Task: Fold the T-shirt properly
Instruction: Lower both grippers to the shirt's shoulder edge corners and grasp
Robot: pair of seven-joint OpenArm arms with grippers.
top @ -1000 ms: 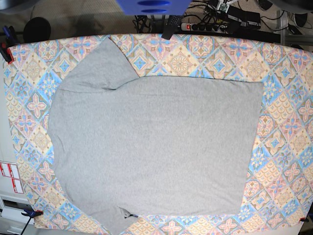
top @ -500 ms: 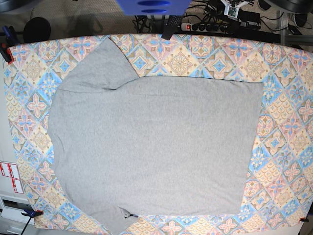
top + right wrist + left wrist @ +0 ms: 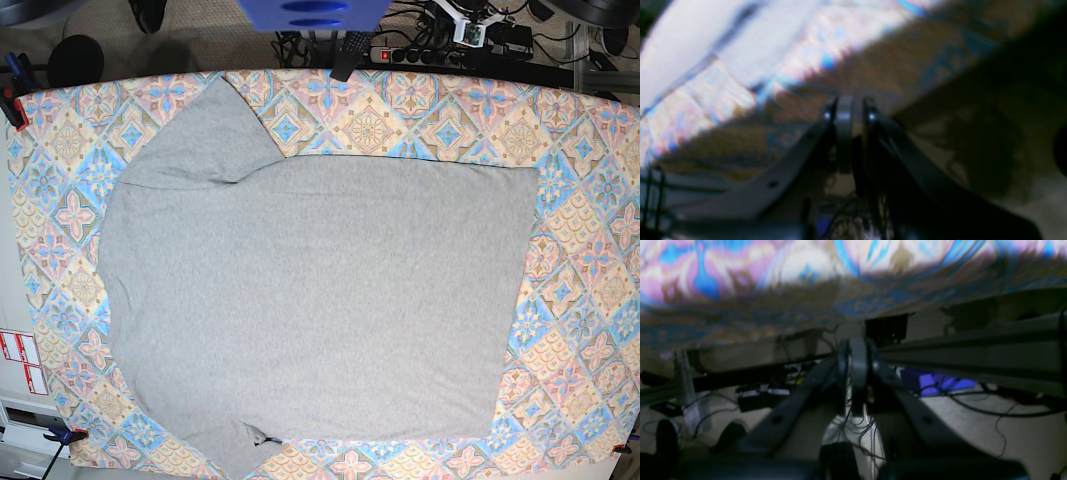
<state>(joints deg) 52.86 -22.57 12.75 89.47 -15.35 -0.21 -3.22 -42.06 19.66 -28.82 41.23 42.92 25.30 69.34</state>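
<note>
- One T-shirt [image 3: 320, 300], plain heather grey, lies spread flat on the desk in the base view, plain side up, no lettering showing.
- Two short sleeves are visible: one reaches toward the top edge at upper left, the other sits at the bottom edge, lower left, with a small dark fold at its hem.
- The straight bottom hem of the T-shirt runs down the right side of that view, well inside the desk's right edge.
- One tablecloth [image 3: 590, 250], patterned in blue, pink and cream diamonds, covers the desk and shows as a border around the T-shirt on all sides.
- Two red clamps [image 3: 12, 105] show at the left and lower right edges of the cloth; one blue clamp [image 3: 66, 435] grips the lower left corner.
- One power strip [image 3: 420, 55] lies on the floor beyond the top edge, among cables.
- Neither arm reaches over the desk in the base view.
- The left gripper [image 3: 853, 373] has its fingers pressed together with nothing between them; it is held above table height, facing the hanging edge of the tablecloth and the cabled floor.
- The right gripper [image 3: 848, 126] shows its fingers nearly together, holding nothing; the picture is blurred, with tablecloth and a pale grey area ahead.
</note>
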